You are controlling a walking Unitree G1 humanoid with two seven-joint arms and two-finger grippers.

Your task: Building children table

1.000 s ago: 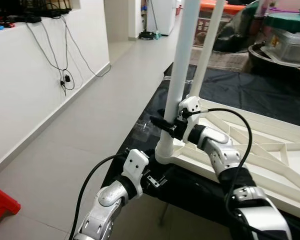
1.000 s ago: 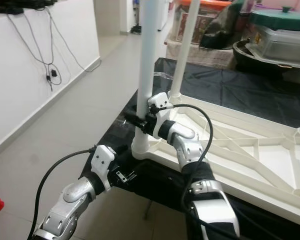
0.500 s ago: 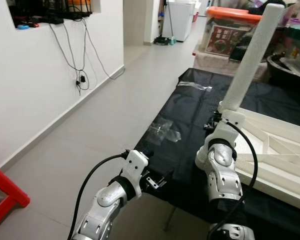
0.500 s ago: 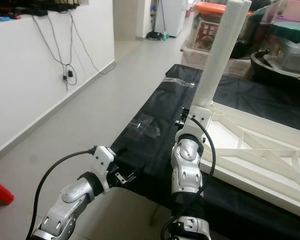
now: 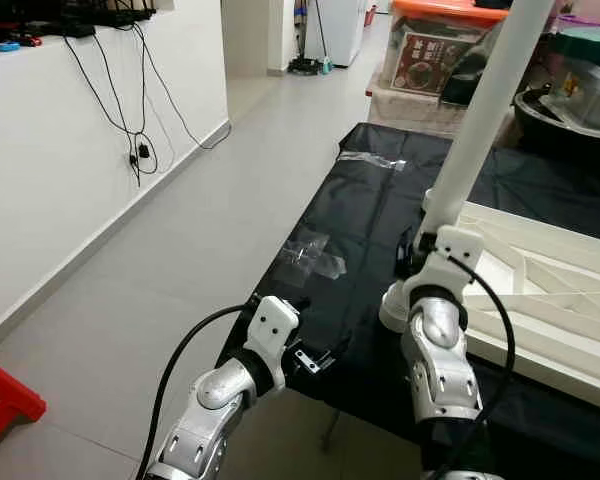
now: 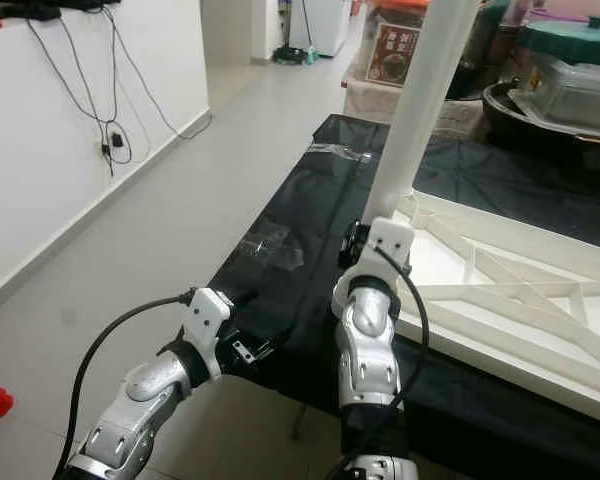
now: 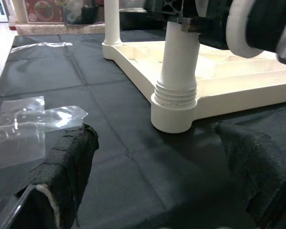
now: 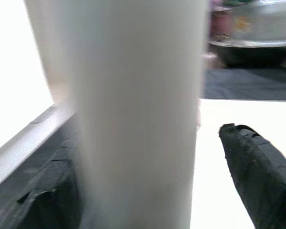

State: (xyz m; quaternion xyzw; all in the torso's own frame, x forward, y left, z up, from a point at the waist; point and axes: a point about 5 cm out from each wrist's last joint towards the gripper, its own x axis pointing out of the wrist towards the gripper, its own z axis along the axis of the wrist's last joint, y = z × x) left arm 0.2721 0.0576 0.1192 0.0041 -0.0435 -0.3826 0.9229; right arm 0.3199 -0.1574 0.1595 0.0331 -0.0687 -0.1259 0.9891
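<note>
In the left eye view, the white table top [image 5: 540, 290] lies upside down on a black sheet [image 5: 375, 220]. A white table leg [image 5: 477, 125] stands at the corner of the table top nearest the robot, leaning a little away from upright. The right gripper [image 5: 417, 250] is at the base of this leg, and its wrist hides the fingers here. The left gripper [image 5: 315, 362] is low, at the near edge of the black sheet, apart from the table top. A piece of clear tape [image 5: 315, 255] lies on the sheet beside the table top.

The right eye view shows the same layout, with a dark basin [image 6: 555, 100] beyond the table top.

In the left wrist view, the left gripper's black fingers [image 7: 69, 162] are spread wide and hold nothing. The leg sits in its corner socket [image 7: 174, 114] between them, farther off.

In the right wrist view, the leg is blurred between the right gripper's fingers [image 8: 255, 167]. One finger stands apart from it, so the jaws are open around the leg.
</note>
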